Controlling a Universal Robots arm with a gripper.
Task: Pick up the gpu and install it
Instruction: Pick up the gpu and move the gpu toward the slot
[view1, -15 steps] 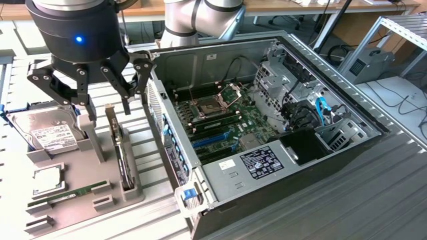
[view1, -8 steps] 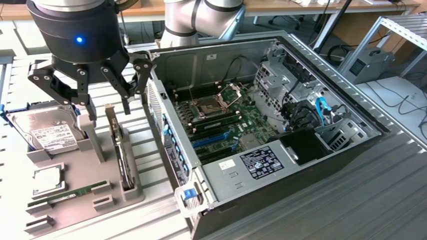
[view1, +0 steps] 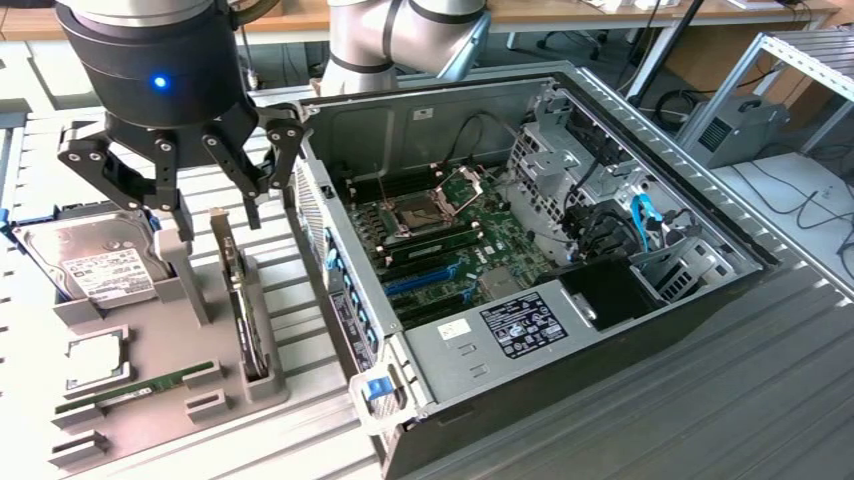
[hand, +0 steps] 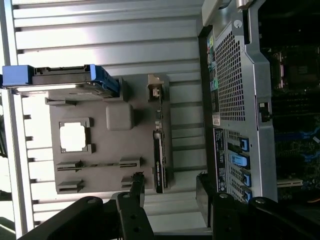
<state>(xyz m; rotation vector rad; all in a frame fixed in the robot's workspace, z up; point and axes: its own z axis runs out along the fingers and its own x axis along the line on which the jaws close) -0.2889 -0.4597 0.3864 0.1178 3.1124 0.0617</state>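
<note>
Lying nearest the front of the exterior view, a slim green memory stick (view1: 134, 388) sits in a slot of a flat grey plastic holder (view1: 174, 345). Just behind it, a small square silver chip (view1: 94, 360) rests in its own pocket.

Next comes the gpu (view1: 240, 300), a long, thin, dark card. It stands on its edge in a slot along the side of the holder closest to the computer. It is not in the computer. Beside it, on the exterior view's left, a silver hard drive with a white label (view1: 100, 265) leans in its place.

Over the far end of the gpu hangs the big black gripper (view1: 200, 200) with a small blue light. Its jaws are spread wide and hold nothing. In the wrist view, the gpu (hand: 159, 160) lines up with the gap between the spread fingers (hand: 135, 200).

On the exterior view's right, the open grey metal computer case (view1: 340, 280) lies on its side, with its green board (view1: 441, 240) showing. Everything rests on a ribbed metal table (view1: 694, 400).
</note>
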